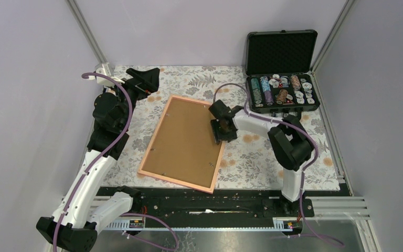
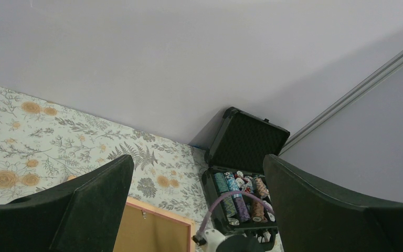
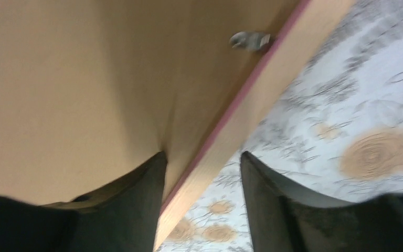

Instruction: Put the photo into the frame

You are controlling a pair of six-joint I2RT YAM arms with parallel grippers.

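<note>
The pink-edged frame (image 1: pixel 174 181) lies back up at the centre of the floral tablecloth (image 1: pixel 252 152), with a brown backing board (image 1: pixel 183 139) inside it. The right gripper (image 3: pixel 202 163) stands with its fingers apart, astride the frame's right rim. The left gripper (image 2: pixel 197 163), at upper left, is raised and spread wide.

At the picture's centre the frame (image 1: pixel 176 181) lies on the table (image 1: pixel 252 157), the backing board (image 1: pixel 186 139) in it; the case (image 1: pixel 282 51) stands upper right; the right gripper (image 1: pixel 221 137) straddles the frame's right edge
</note>
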